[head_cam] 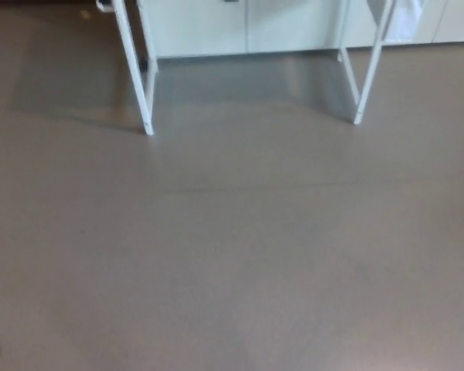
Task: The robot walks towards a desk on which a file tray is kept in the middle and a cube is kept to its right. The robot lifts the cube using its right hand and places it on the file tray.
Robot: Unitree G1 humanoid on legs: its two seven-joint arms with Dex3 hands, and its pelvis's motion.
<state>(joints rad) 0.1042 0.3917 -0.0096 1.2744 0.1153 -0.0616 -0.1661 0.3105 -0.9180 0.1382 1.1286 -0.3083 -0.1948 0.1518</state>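
Neither the right hand nor the left hand shows in the head view, so whether their fingers are open or closed cannot be told, and nothing can be placed relative to them. The bench (135, 69) appears only as white legs at the top of the picture, one on each side, with bare grey floor (232, 263) in front and pale cabinets (247, 27) behind. The cube and the file tray are out of view, presumably on the bench top above the frame. The main risk is in the approach: walking with the top unseen, the robot could drift off centre, clip the picture-right leg (369, 73) with a foot, or stop too far back, leaving the right hand short of the cube.
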